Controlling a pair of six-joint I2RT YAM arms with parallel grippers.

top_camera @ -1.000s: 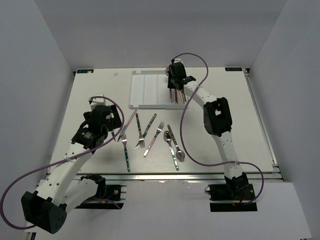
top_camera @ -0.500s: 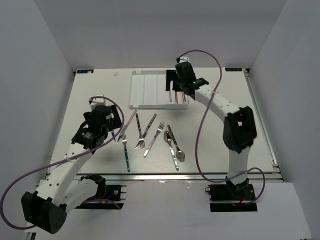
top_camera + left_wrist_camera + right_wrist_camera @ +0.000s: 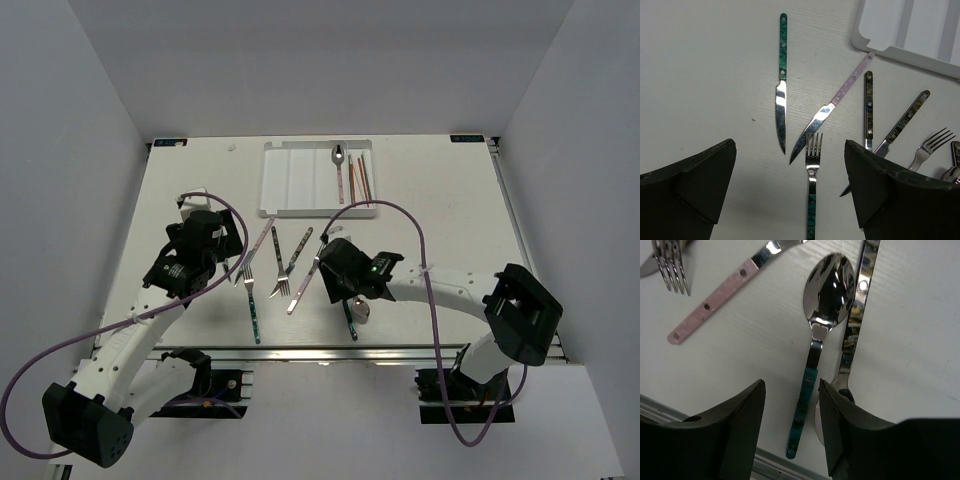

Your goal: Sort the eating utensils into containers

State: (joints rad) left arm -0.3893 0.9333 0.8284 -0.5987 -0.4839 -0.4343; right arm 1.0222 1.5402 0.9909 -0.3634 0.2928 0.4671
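Right arm has swung off the tray (image 3: 290,185) and back to the near pile inside a second. The drop looks done: a spoon (image 3: 338,156) and the thin chopsticks (image 3: 358,186) lie in the tray's right-hand slots, and nothing hangs from the arm.

Right tool (image 3: 790,386) now sits low over the counter (image 3: 200,170). It's released, jaws partway apart, straddling the handle of the teal-handled spoon (image 3: 828,287) (gap visible on both sides, no contact that I can see). A patterned-handle piece (image 3: 862,295) lies just right of that spoon, nearly touching, so I'd say there's a risk of catching both.

Left tool (image 3: 790,170) hasn't moved: wide open, hovering over the two knives (image 3: 781,107) and a teal fork (image 3: 812,155) at near left, holding nothing.

Net: one more delivery is in and the next pick is being lined up. Most of the cutlery is still loose on the counter, and the tray's left slots are bare.
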